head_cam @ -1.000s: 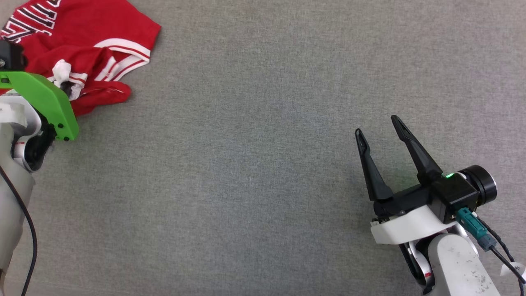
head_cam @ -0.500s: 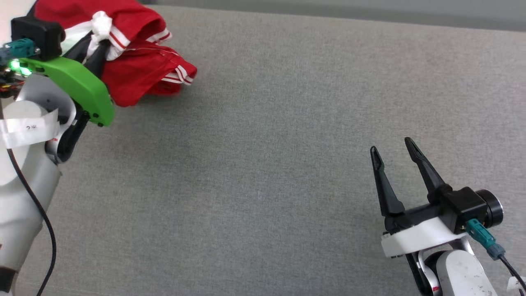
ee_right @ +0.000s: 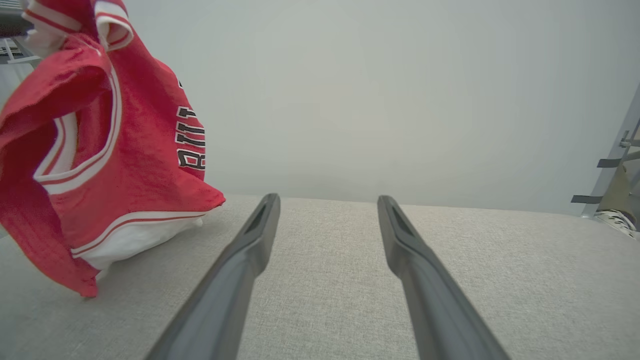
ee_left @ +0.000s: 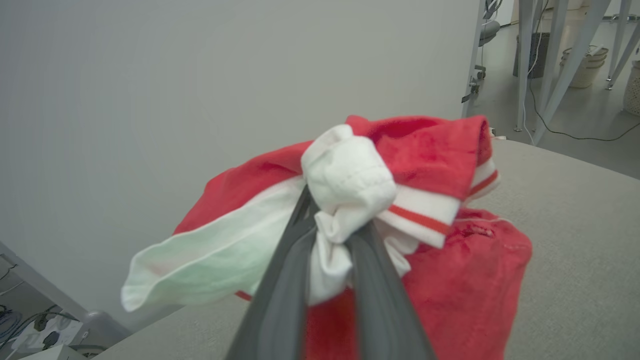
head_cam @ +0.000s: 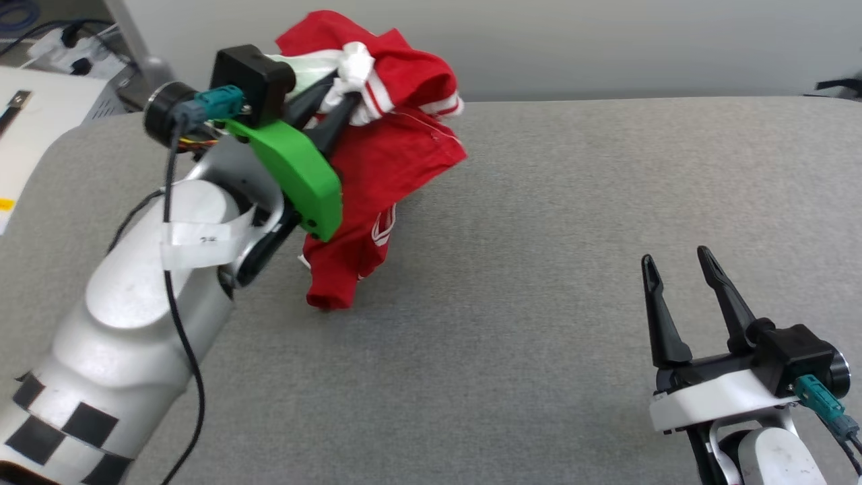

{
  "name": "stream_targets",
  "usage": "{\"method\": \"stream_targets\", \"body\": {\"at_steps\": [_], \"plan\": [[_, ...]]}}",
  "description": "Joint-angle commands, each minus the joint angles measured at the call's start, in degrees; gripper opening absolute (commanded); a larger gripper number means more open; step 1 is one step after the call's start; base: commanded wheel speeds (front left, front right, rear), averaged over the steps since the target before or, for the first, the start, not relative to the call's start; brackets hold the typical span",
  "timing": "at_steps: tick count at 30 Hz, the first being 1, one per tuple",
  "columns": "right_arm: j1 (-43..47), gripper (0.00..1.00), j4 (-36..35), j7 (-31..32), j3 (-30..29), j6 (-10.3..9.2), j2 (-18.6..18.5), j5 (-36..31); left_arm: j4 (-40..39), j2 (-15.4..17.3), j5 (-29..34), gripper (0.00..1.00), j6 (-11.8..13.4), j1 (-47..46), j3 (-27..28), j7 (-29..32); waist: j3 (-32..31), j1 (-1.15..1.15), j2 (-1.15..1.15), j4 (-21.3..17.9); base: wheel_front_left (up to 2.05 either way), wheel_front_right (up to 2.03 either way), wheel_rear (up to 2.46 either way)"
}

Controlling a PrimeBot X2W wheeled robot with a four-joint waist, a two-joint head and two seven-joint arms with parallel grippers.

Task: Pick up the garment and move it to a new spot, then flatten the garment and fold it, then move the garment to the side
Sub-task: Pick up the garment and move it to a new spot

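The red shirt point(head_cam: 387, 158) has risen off the grey table point(head_cam: 572, 222) since a second ago. The left gripper point(head_cam: 345, 101) clamps its bunched white sleeve, and its hanging tip reaches the table. The right gripper point(head_cam: 675, 259) hovers well apart, fingers spread.

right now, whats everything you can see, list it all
garment: 1, red with white trim, bunched, hanging from the left fingers, low end at or near the table
table: 1, grey cloth top, under both arms
wall: 1, pale grey, behind the table
box: 1, white, past the table's far left corner
cables: several, dark, beyond the box
metal legs: several, grey, on the floor past the table
basket: 1, pale, among those legs
left fingers: 2, dark, shut on the garment's white cloth
right fingers: 2, dark, apart, over the table's near right
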Motion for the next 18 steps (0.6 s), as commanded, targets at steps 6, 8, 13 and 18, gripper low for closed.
{"method": "stream_targets", "body": {"at_steps": [6,8,13,18], "plan": [[1.5,1.0,-0.8,-0.3,-2.8,-0.04,-0.1,1.2,-0.6,-7.3,-0.7,0.0,-0.3,-3.4,-1.4,-2.0,-3.0,0.0,0.0,-11.3,0.0,0.0,0.0],[1.8,1.0,-1.2,-0.3,-3.8,-0.04,-0.1,1.2,-0.5,-9.5,-1.1,0.0,0.0,-4.3,-1.0,-3.5,-3.0,0.0,0.0,-12.0,0.0,0.0,0.0],[2.4,1.0,-2.2,-0.3,-5.3,-0.04,-0.1,1.2,0.5,-12.5,-2.4,0.0,1.0,-3.8,-0.3,-5.8,-2.5,0.0,0.0,-11.7,0.0,0.0,0.0],[1.9,1.0,-2.7,-0.3,-5.2,-0.04,-0.1,1.2,4.5,-11.5,-4.4,0.0,2.1,2.3,-0.3,-5.9,-1.0,0.0,0.0,-9.5,0.0,0.0,0.0]]}}
